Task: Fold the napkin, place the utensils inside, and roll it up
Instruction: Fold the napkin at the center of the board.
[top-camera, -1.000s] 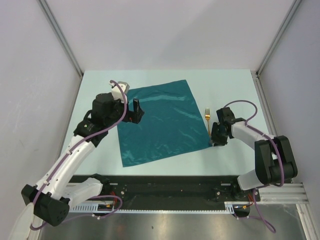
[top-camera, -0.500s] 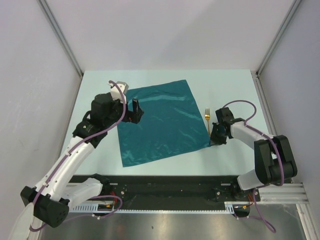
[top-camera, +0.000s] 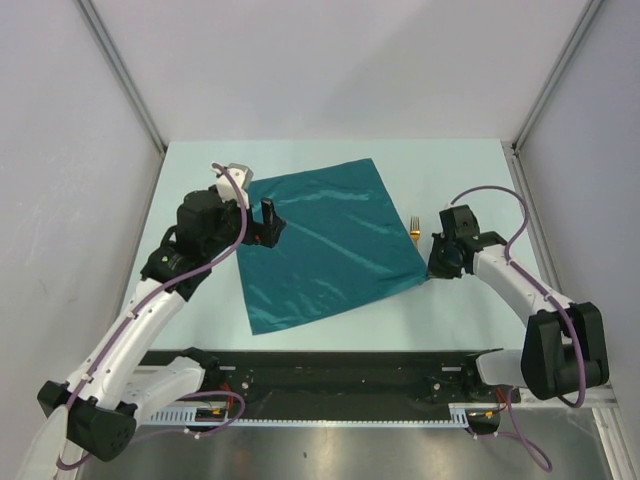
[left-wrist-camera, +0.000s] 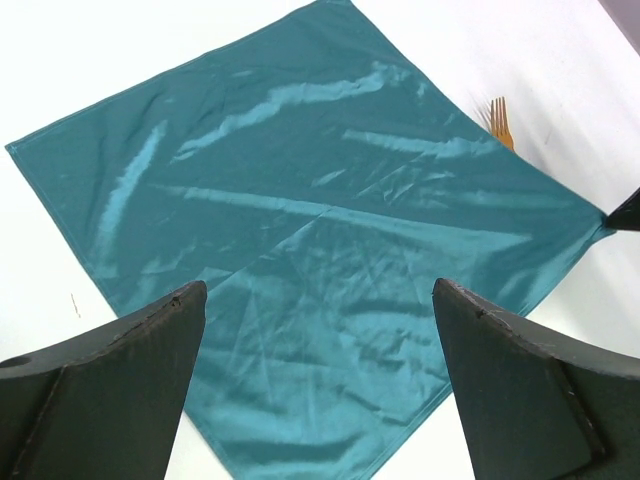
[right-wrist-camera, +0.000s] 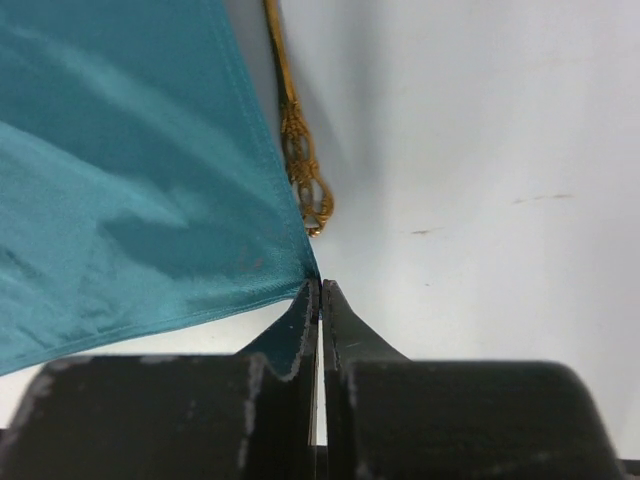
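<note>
The teal napkin (top-camera: 325, 240) lies spread on the table, also filling the left wrist view (left-wrist-camera: 300, 230). My right gripper (top-camera: 431, 270) is shut on the napkin's near right corner (right-wrist-camera: 295, 270), lifted a little off the table. The gold fork (top-camera: 414, 229) lies just beyond that corner, its handle partly hidden under the raised cloth; its ornate handle end (right-wrist-camera: 305, 185) shows in the right wrist view and its tines (left-wrist-camera: 499, 117) in the left wrist view. My left gripper (top-camera: 268, 222) hovers open above the napkin's left edge, holding nothing.
The pale table (top-camera: 470, 180) is walled by grey panels on three sides. A black rail (top-camera: 330, 370) with the arm bases runs along the near edge.
My right gripper has shut on the napkin's near right corner and lifted it, drawing it slightly up and right over the fork's handle. The left arm shifted only slightly.
</note>
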